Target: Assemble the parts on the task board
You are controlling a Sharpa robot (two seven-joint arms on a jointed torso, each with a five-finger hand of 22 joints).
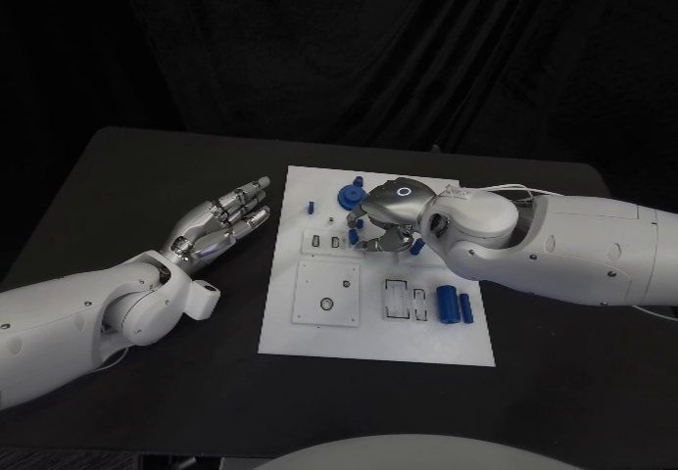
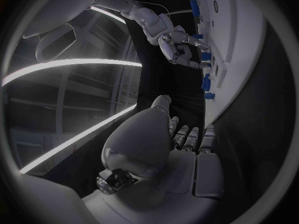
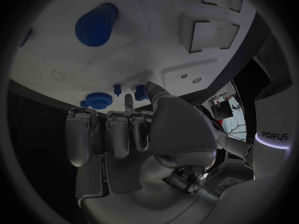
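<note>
The white task board [image 1: 370, 338] lies in the middle of the black table. My right hand [image 1: 386, 220] hangs over the board's far middle with its fingers curled down. In the right wrist view this hand [image 3: 143, 134] pinches a small blue part [image 3: 140, 90] between the thumb and a fingertip, just above the board [image 3: 156, 50]. A blue gear [image 1: 349, 197] [image 3: 97, 100] and a short blue peg [image 1: 311, 207] stand close by. My left hand [image 1: 226, 220] [image 2: 162, 134] is stretched flat and holds nothing, left of the board.
Two blue cylinders [image 1: 457, 305] lie on the board's right side beside narrow recesses [image 1: 403, 299]. A square plate with a hole [image 1: 328, 292] sits on the board's near left. My right forearm [image 1: 565, 250] covers the board's far right corner.
</note>
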